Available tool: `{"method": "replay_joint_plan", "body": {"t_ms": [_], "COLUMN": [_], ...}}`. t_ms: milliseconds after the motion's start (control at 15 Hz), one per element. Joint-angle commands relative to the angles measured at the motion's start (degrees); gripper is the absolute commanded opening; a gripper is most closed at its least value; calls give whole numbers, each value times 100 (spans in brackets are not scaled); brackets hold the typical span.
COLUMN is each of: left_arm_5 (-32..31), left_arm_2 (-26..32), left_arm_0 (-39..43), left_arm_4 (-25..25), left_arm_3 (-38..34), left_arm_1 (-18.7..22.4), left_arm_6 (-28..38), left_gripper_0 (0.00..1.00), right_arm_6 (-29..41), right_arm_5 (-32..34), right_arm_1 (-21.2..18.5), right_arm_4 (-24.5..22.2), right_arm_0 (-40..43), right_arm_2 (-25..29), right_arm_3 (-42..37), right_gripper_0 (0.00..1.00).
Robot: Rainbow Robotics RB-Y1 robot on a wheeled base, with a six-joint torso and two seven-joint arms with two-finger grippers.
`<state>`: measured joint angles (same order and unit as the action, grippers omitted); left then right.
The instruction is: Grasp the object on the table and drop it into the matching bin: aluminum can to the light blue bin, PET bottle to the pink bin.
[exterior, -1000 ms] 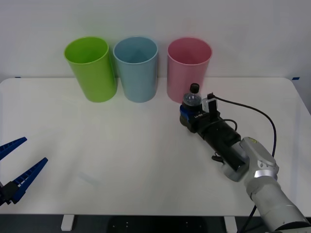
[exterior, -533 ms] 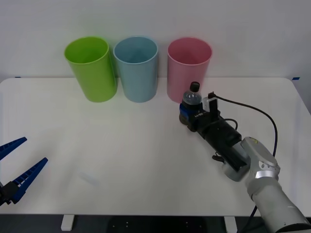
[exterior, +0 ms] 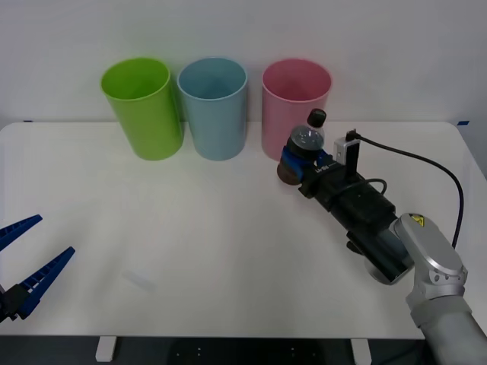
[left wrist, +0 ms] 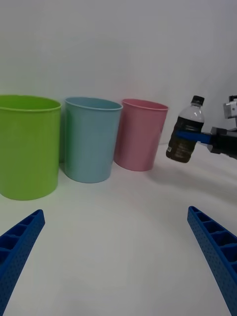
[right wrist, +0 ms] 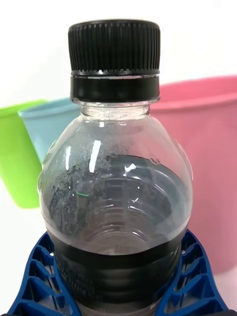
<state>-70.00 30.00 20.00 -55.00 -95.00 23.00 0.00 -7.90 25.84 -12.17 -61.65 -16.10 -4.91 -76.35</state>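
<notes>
The right gripper [exterior: 298, 162] has its 2 blue ribbed fingers [right wrist: 192, 276] closed around the dark lower body of the PET bottle [exterior: 306, 141], holding it clear of the table [exterior: 190, 228], with a shadow on the white surface under it in the left wrist view. The bottle is tilted, its black cap [exterior: 316, 118] leaning up and toward the robot's right, and it hangs just in front of the pink bin [exterior: 296, 99], its cap level with the upper part of the bin's wall rather than over the rim. From the right wrist camera the bottle's clear shoulder stands out against the pink wall, with dark liquid in its lower part. The light blue bin [exterior: 214, 106] stands just left of the pink one, and a lime green bin [exterior: 143, 106] stands left of that, all 3 in a row along the far edge. The left gripper [exterior: 30, 262] waits raised at the near left corner of the table, its fingers spread wide and holding nothing.
</notes>
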Motion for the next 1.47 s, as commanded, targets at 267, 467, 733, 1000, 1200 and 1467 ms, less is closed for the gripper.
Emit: {"method": "replay_joint_plan", "body": {"t_ms": [267, 467, 733, 1000, 1200, 1467], "left_arm_5": [0, 0, 0, 0, 0, 0], "left_arm_2": [0, 0, 0, 0, 0, 0], "left_arm_0": [0, 0, 0, 0, 0, 0], "left_arm_4": [0, 0, 0, 0, 0, 0], "left_arm_3": [0, 0, 0, 0, 0, 0], "left_arm_1": [0, 0, 0, 0, 0, 0], "left_arm_6": [0, 0, 0, 0, 0, 0], "left_gripper_0": [100, 100, 100, 100, 100, 100], "right_arm_6": [1414, 2029, 2706, 2837, 2829, 2670], "right_arm_5": [9, 79, 106, 97, 79, -325], "right_arm_1": [-417, -760, -1217, -1507, -1578, -1542], "right_arm_4": [-409, -409, -409, -409, -514, -620], "right_arm_0": [46, -59, -437, -1000, -1562, -2274], "right_arm_2": [34, 16, -80, -107, -133, -291], "right_arm_3": [-943, -1295, -1541, -1330, -794, -55], "right_gripper_0": [0, 0, 0, 0, 0, 0]}}
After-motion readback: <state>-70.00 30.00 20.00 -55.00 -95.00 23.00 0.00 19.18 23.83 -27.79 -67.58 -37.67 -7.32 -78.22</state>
